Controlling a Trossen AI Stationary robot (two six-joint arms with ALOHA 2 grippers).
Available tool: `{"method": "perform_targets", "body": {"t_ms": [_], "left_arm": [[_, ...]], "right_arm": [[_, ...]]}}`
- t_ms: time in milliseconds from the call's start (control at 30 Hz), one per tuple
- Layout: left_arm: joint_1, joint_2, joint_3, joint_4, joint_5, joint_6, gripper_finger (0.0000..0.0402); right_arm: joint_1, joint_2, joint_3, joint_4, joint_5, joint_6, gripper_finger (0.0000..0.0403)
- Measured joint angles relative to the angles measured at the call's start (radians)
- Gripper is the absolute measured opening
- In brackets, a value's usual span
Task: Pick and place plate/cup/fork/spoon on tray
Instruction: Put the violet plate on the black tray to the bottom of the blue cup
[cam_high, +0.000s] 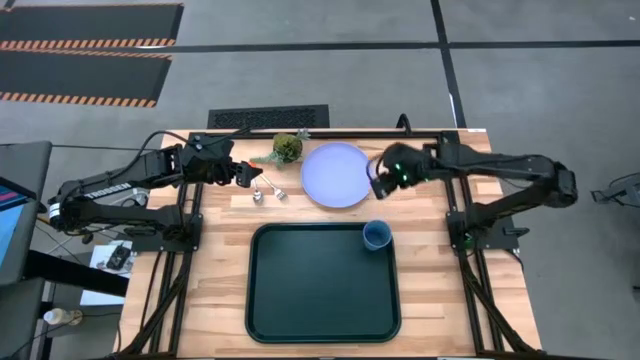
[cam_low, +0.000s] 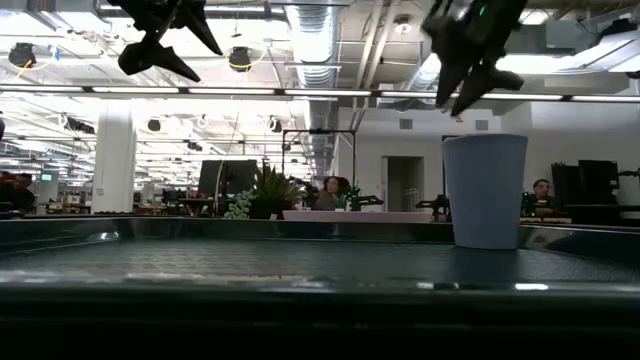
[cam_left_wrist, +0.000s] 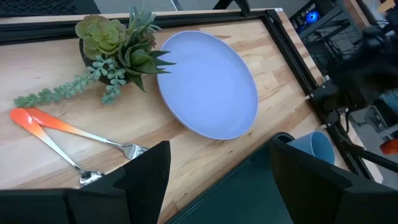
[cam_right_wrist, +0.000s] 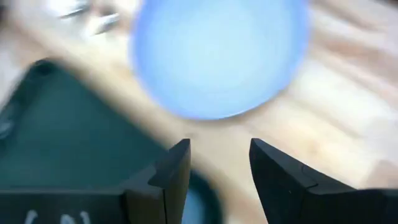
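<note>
Both jaws parted, empty; cup (cam_high: 376, 235) upright on tray (cam_high: 322, 312).

I see grey floor (cam_high: 330, 25), striped mats (cam_high: 85, 50), ceiling ducts (cam_low: 318, 40) and a white column (cam_low: 113, 155).

Worktop (cam_high: 430, 300): pale wood planks, visible grain, matt. Tray (cam_high: 322, 310): dark, smooth, slight sheen. Plate (cam_left_wrist: 211, 84): smooth, satin, looks plastic. Cup (cam_low: 485, 190): matt. Fork (cam_left_wrist: 93, 138) and spoon (cam_left_wrist: 56, 149): shiny metal heads, glossy orange handles.
</note>
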Motion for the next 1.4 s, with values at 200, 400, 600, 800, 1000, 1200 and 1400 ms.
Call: {"method": "perform_targets", "body": {"t_ms": [200,400,600,800,1000,1200,1400], "left_arm": [[0.000,0.000,0.000,-0.001,0.000,-0.008,0.0256],[0.000,0.000,0.000,0.000,0.000,-0.014,0.0256],[0.000,0.000,0.000,-0.004,0.015,-0.014,0.0256],[0.000,0.000,0.000,-0.025,0.015,-0.014,0.0256],[0.000,0.000,0.000,-0.026,0.018,-0.014,0.0256],[0.000,0.000,0.000,-0.026,0.019,-0.014,0.0256],[0.000,0.000,0.000,-0.026,0.019,-0.006,0.0256]], "right_arm": [[-0.157,0.154,-0.002,0.029,-0.001,-0.068,0.0199],[-0.246,0.306,-0.002,0.099,-0.028,-0.108,0.0213],[-0.300,0.420,-0.002,0.154,-0.065,-0.114,0.0228],[-0.320,0.501,-0.002,0.215,-0.083,-0.113,0.0230],[-0.319,0.571,-0.002,0.231,-0.128,-0.114,0.0199],[-0.319,0.580,0.000,0.233,-0.139,-0.093,0.0081],[-0.352,0.525,-0.002,0.218,-0.155,-0.098,0.0016]]}}
